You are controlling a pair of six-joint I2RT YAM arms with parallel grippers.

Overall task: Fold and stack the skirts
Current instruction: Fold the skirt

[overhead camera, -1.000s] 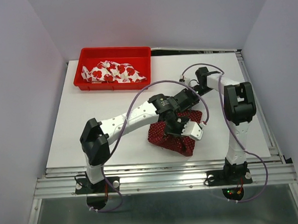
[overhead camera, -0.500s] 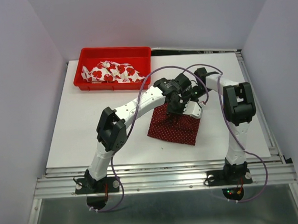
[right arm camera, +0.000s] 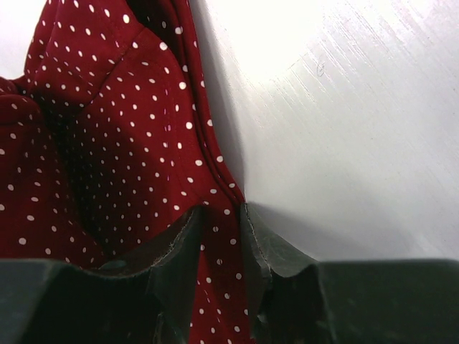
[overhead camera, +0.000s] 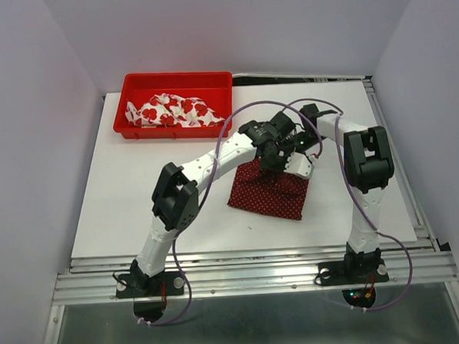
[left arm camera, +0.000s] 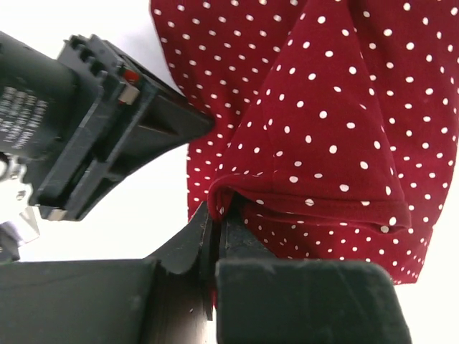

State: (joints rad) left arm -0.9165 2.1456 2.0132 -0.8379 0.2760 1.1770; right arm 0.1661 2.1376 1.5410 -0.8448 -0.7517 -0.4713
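Observation:
The dark red polka-dot skirt (overhead camera: 267,191) lies folded on the white table, right of centre. My left gripper (overhead camera: 273,163) is at its far edge, shut on a fold of the cloth (left arm camera: 301,179). My right gripper (overhead camera: 294,155) is just right of it at the same far edge, its jaws closed on the skirt's hem (right arm camera: 219,229). The right gripper's black body shows in the left wrist view (left arm camera: 93,136). The white skirt with red flowers (overhead camera: 168,110) lies crumpled in the red tray (overhead camera: 135,131) at the back left.
The red tray sits at the table's far left corner. The two arms cross close together above the skirt, with purple cables looping over them. A metal rail (overhead camera: 250,275) runs along the near edge.
My left gripper carried the near edge of the polka-dot skirt away from me, folding it over. In the last half second the cloth settled flatter and the grippers barely moved.

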